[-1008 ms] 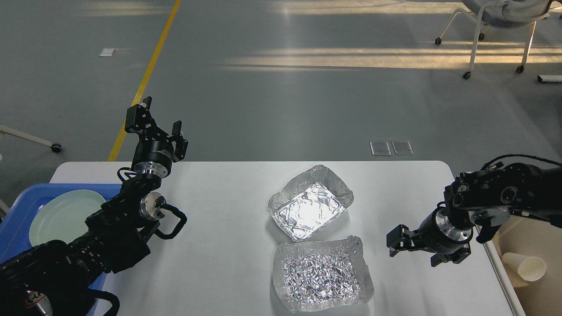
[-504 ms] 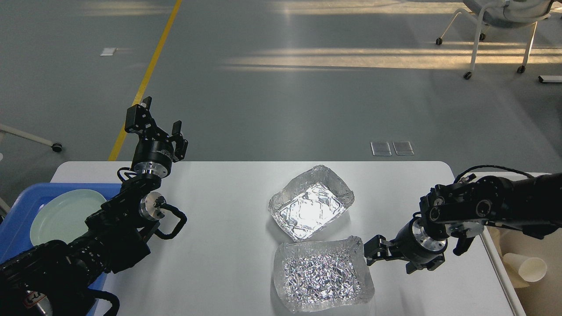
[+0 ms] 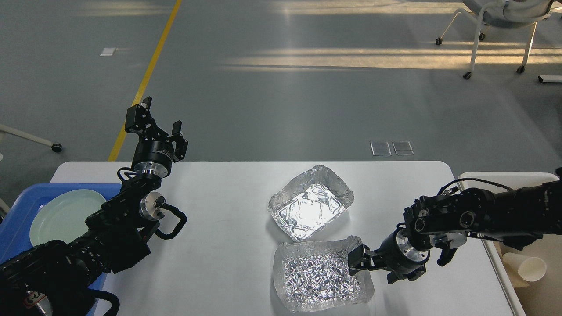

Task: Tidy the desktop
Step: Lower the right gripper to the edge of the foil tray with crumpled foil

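The right pincer reaches the right rim of the nearer foil tray on the desk, its opening unclear, probably to grasp it, while the left pincer waits open and empty.

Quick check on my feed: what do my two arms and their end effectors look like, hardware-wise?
Both arms are matte black and chunky, with bare silver metal rings at the wrists. The left end effector has two black block-like fingers on a round black body carrying a small white label. Looping black cables run beside both wrists. The right end effector is black too, mounted on a silver flange.
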Action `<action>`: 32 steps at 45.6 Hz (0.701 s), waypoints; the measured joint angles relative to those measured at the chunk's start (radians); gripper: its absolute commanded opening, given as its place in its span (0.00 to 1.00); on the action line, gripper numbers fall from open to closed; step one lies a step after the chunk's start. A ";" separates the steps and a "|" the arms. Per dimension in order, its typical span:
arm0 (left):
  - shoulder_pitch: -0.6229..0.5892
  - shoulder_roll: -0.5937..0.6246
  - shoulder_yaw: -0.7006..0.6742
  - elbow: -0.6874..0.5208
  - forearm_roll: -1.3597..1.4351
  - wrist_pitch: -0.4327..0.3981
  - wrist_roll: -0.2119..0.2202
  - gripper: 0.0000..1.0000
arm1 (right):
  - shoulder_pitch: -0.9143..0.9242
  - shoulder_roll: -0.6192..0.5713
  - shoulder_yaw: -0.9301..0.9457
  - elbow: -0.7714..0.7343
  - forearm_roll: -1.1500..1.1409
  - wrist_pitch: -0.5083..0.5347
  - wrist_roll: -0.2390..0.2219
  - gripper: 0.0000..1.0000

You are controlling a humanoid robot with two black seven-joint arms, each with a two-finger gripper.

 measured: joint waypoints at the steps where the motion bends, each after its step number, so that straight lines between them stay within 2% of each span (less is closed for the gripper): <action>1: 0.000 0.000 0.000 0.000 0.000 0.000 0.000 1.00 | -0.006 0.006 0.001 -0.008 0.000 0.000 0.002 0.83; 4: 0.000 0.000 0.000 0.000 0.000 0.000 0.000 1.00 | -0.019 0.025 0.003 -0.033 0.000 0.000 0.007 0.76; 10: 0.000 0.000 0.000 0.000 0.000 0.000 0.000 1.00 | -0.048 0.057 0.004 -0.073 0.000 0.000 0.010 0.52; 19: 0.000 0.000 0.000 0.000 0.000 0.000 0.000 1.00 | -0.069 0.074 0.003 -0.098 0.000 0.001 0.022 0.02; 20: 0.000 0.000 0.000 0.000 0.000 0.000 0.000 1.00 | -0.069 0.073 0.002 -0.099 0.000 0.002 0.025 0.00; 32: 0.000 0.000 0.000 0.000 0.000 0.000 0.000 1.00 | -0.066 0.062 -0.004 -0.093 0.000 0.015 0.071 0.00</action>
